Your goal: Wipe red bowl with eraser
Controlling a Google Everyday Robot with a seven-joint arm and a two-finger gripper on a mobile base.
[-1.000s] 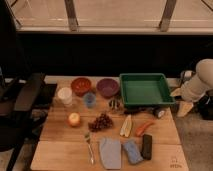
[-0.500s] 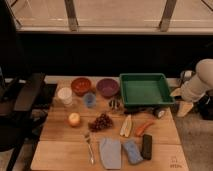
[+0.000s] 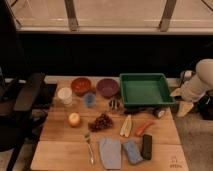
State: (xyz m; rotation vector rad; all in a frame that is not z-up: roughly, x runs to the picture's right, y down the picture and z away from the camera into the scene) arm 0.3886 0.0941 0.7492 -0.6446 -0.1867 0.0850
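The red bowl point(image 3: 81, 85) stands at the back left of the wooden table point(image 3: 60, 135), next to a purple bowl point(image 3: 107, 86). The eraser point(image 3: 147, 146), a small black block, lies flat near the front edge, right of a blue sponge point(image 3: 132, 151) and below the carrot point(image 3: 144, 128). My gripper point(image 3: 180, 101) hangs off the table's right side on the white arm point(image 3: 202, 77), beside the green tray point(image 3: 145, 89), far from both the eraser and the red bowl. It holds nothing that I can see.
A white cup point(image 3: 65, 95), blue cup point(image 3: 90, 99), orange fruit point(image 3: 74, 119), grapes point(image 3: 101, 121), banana point(image 3: 126, 126), fork point(image 3: 89, 147) and grey-blue cloth point(image 3: 110, 152) lie across the table. A black chair point(image 3: 22, 97) stands at the left.
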